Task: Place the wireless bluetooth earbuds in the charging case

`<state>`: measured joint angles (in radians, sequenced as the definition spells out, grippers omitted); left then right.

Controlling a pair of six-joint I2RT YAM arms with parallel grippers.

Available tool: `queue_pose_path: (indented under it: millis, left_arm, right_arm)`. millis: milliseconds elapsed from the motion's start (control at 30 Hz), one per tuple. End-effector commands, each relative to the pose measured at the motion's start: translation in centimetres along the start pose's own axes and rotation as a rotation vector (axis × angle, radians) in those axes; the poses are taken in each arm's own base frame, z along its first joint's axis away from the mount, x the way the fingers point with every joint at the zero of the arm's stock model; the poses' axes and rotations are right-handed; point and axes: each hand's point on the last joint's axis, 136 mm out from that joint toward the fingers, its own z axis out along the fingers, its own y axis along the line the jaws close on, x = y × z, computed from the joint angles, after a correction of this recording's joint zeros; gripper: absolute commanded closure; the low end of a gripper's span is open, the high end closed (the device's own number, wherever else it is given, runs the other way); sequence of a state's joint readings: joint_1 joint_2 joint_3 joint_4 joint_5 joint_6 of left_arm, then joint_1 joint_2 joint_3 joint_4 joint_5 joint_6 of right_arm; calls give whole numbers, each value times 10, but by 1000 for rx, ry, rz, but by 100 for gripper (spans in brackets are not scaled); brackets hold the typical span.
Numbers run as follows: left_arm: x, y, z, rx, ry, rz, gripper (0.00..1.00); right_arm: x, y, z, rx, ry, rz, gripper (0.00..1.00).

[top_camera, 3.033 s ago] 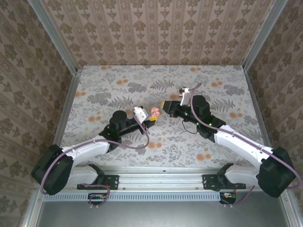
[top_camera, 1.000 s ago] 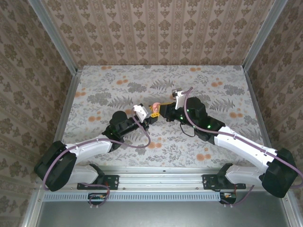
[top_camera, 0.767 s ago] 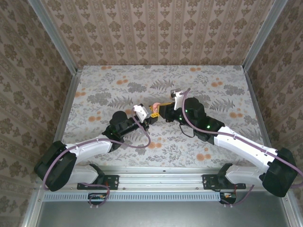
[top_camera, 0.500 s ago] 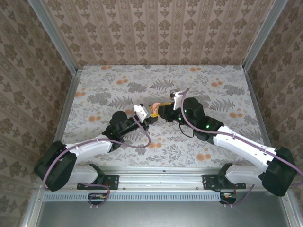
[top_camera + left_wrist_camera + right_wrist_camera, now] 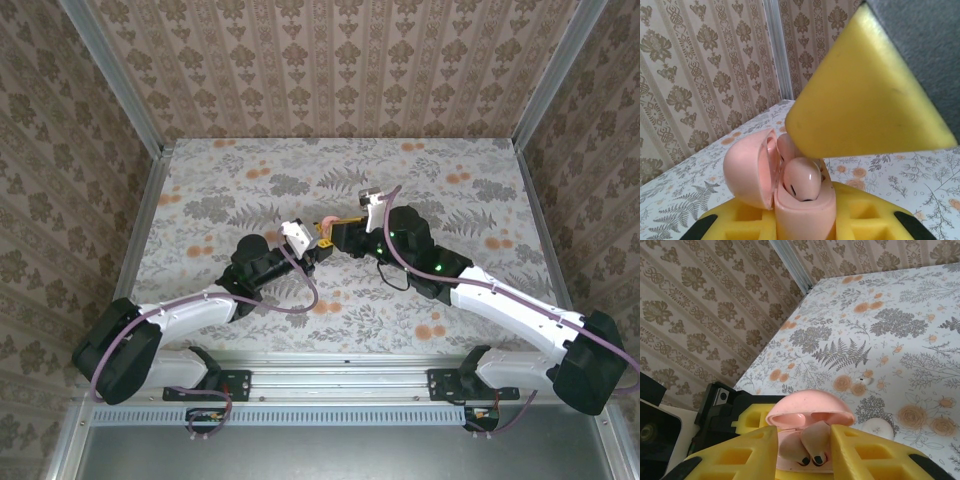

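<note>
Foam-padded left gripper [image 5: 318,245] clamps the glossy, rounded pink charging case [image 5: 802,212], hinged open; right gripper [image 5: 805,440], closer than three seconds ago, is parted around the smooth earbuds [image 5: 815,436] at its mouth.

Taken from above and behind the arm bases [image 5: 215,378], looking down over the floral table [image 5: 220,180] toward the back wall [image 5: 340,70]. Shot from the left wrist at close range, facing the open pink charging case [image 5: 802,210] and a wallpapered corner [image 5: 772,50]. Framed just as near from the right wrist, on the same case [image 5: 805,417] from its opposite side.
</note>
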<state>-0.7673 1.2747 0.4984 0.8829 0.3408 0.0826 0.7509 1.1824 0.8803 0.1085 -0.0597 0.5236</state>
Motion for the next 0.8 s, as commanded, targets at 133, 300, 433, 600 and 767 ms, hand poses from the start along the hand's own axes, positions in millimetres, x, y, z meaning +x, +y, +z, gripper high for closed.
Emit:
queue_pose_path:
  millis: [133, 300, 433, 600, 767]
  left_arm:
    - [-29, 1, 2, 1, -80, 13, 94]
    - [-27, -1, 2, 11, -75, 13, 94]
    - [-30, -3, 1, 27, -81, 12, 93]
    - [-32, -7, 0, 44, -79, 8, 93]
    - [-29, -8, -4, 46, -67, 1, 93]
  right_arm:
    - [-22, 9, -18, -36, -88, 0, 63]
    - [-24, 2, -27, -23, -93, -4, 60]
    - [-21, -8, -32, 6, -70, -16, 59]
    - [-17, -13, -39, 13, -50, -48, 59]
    - [-7, -13, -43, 13, 16, -121, 59]
